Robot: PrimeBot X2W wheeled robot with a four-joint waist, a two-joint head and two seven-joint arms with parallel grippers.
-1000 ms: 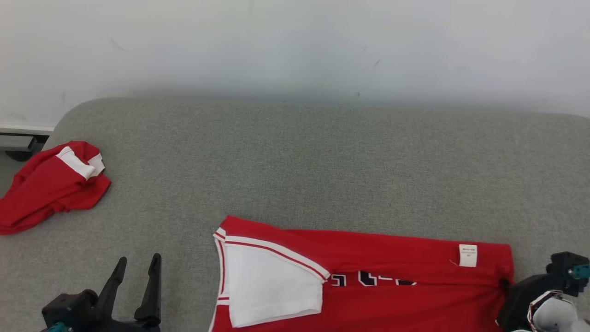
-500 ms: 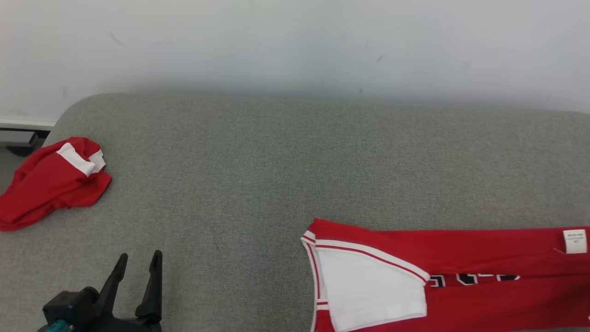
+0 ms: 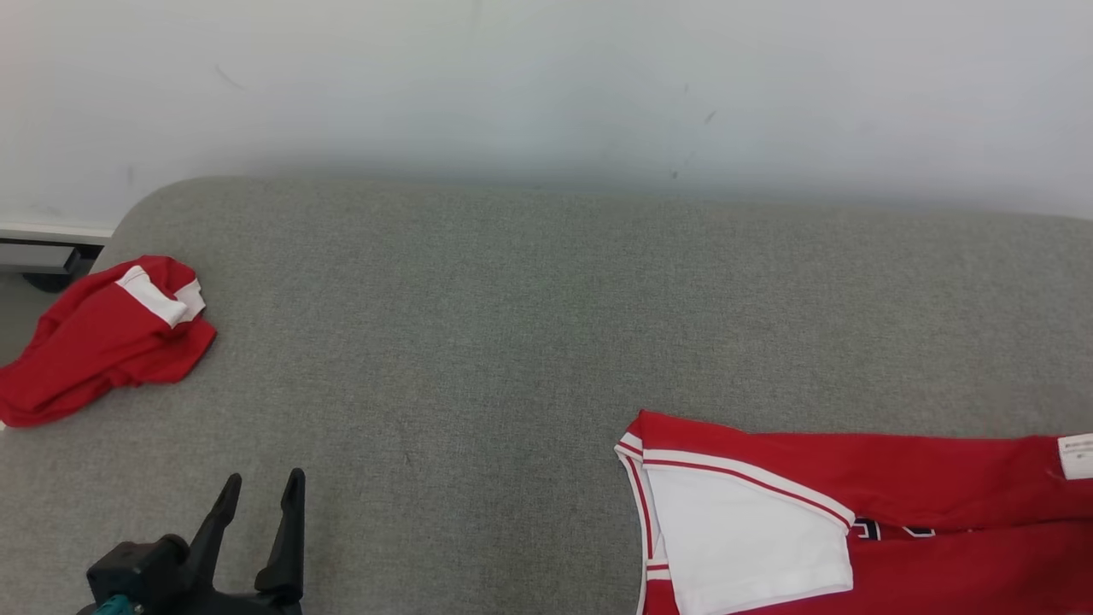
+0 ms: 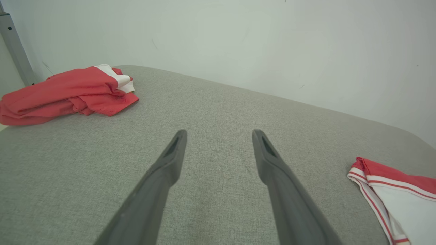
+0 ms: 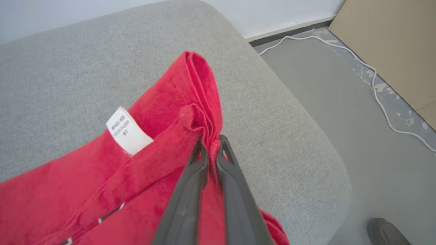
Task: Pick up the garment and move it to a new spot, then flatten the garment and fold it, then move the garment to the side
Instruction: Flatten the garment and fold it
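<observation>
**Shirt's sliding off to the right**

Compared with a second ago, the shirt (image 3: 897, 478) has slid a good way toward the robot's right across the grey worktop (image 3: 512, 325). Its collar end with the white panel (image 3: 743, 538) used to sit left of the middle of the head view. Now it's well right of centre, and the label (image 3: 1076, 455) is right at the picture's edge. The camera barely shifted: the second shirt (image 3: 102, 342), the crumpled one at the far left, sits in pretty much the same place.

Right gripper (image 5: 212, 141): a second ago it sat in the head view's lower right corner, at the shirt's hem end. In its own wrist view the jaws are nearly closed, pinching a bunched-up fold of red cloth just beside the label. That end lies near the worktop's rounded corner, with the floor (image 5: 323, 85) and a white cable (image 5: 374, 78) beyond.

Left gripper (image 3: 263, 483): same place at lower left as before, jaws spread wide and holding nothing. It points out over bare grey fabric, well apart from both shirts.
</observation>
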